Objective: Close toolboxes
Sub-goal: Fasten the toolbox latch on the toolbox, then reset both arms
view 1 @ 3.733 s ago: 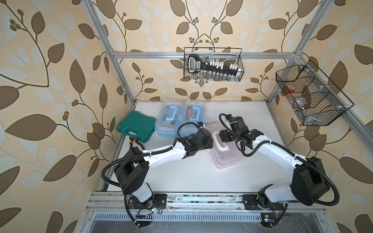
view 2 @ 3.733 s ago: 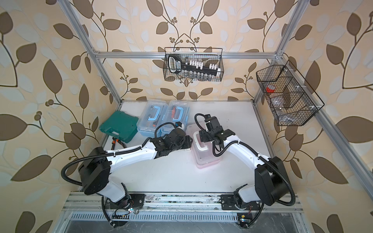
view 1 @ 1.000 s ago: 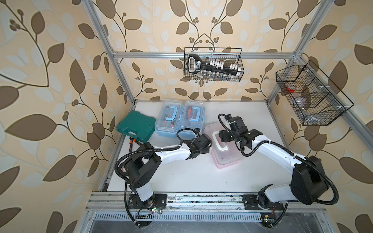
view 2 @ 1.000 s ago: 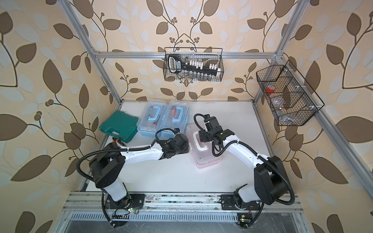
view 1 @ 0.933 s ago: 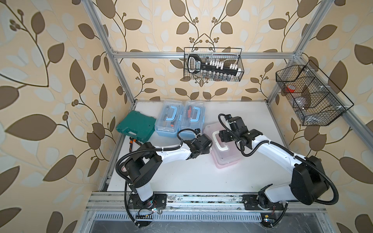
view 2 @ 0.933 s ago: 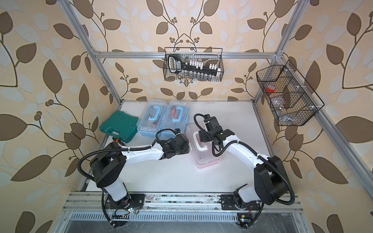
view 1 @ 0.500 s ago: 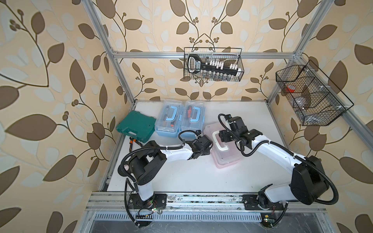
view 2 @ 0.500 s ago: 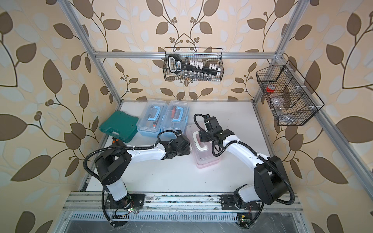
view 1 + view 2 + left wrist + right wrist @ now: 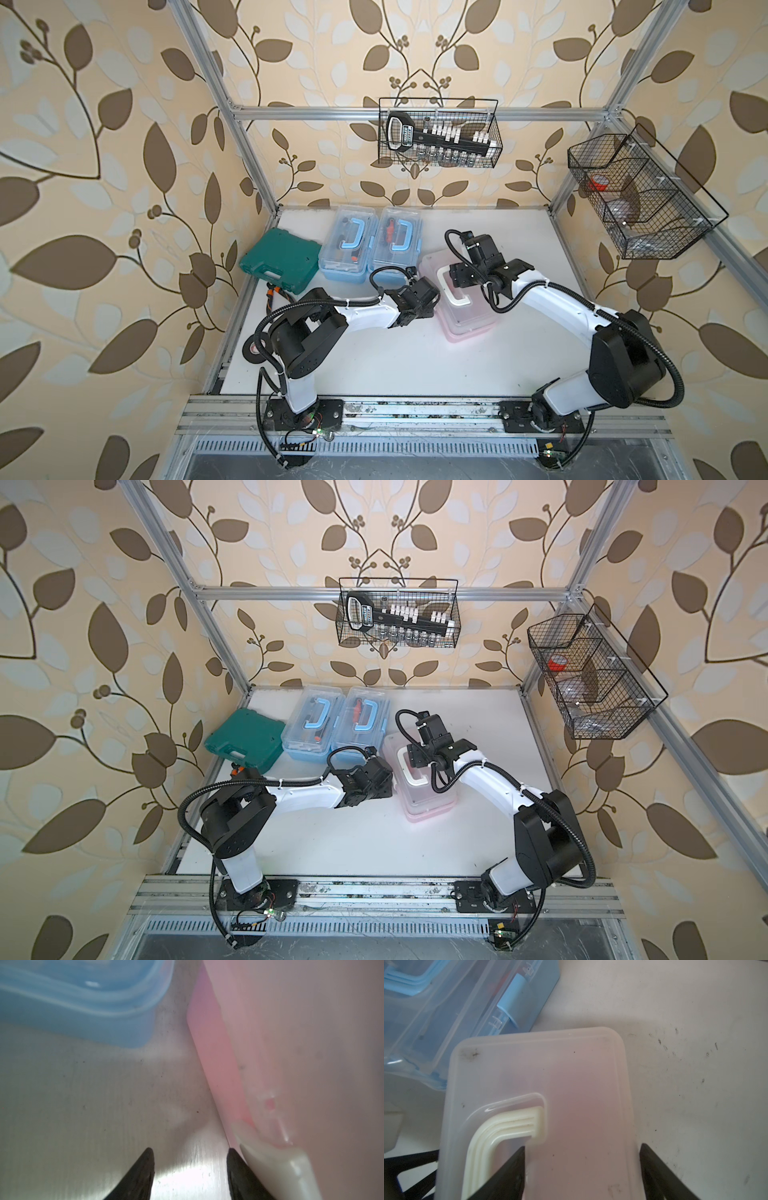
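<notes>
Left of middle: a flat dark green case (image 9: 281, 263), lying shut on the white table (image 9: 395, 365). Up top in the middle: a black wire basket (image 9: 478, 114) hung on a silver bar (image 9: 311, 111), with a black tool rack (image 9: 440, 137) inside. Upper right: another wire basket (image 9: 665, 245), holding something red (image 9: 599, 183). All around: leafy wallpaper (image 9: 104, 124).

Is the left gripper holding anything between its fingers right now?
No: in the left wrist view the left gripper has its jaws apart with only bare table between them, the pink toolbox beside one finger.
</notes>
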